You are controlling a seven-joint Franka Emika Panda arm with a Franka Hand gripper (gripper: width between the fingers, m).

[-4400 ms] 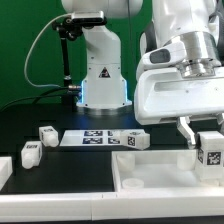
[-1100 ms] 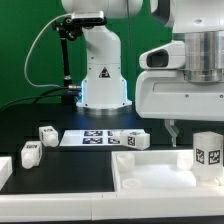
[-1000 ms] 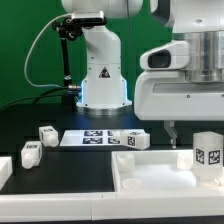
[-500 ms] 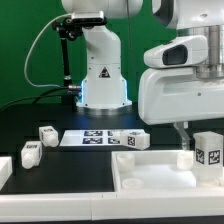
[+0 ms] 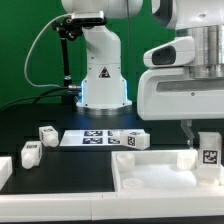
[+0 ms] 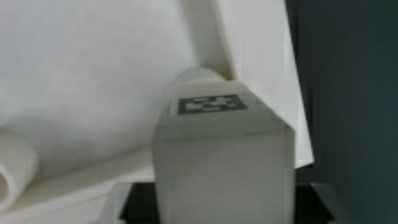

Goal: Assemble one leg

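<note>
the leg [image 5: 208, 151] stands upright at the exterior view's right edge, over the far corner of the big white tray-like piece [image 5: 150, 166], just inside its rim. the gripper [image 5: 204, 140] is clamped on the leg, which fills the gap between the dark pads [image 6: 132, 203]. whether the leg's lower end touches the tray floor is unclear. the tray floor lies open toward the exterior view's left. on the dark table [image 5: 70, 162], a loose block [image 5: 133, 141] sits just beside the marker board [image 5: 95, 139]. another block [image 5: 46, 134] and a third block [image 5: 29, 153] lie past the board's other end.

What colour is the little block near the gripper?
White leg, black-and-white square tag; wrist view shows best.
</note>
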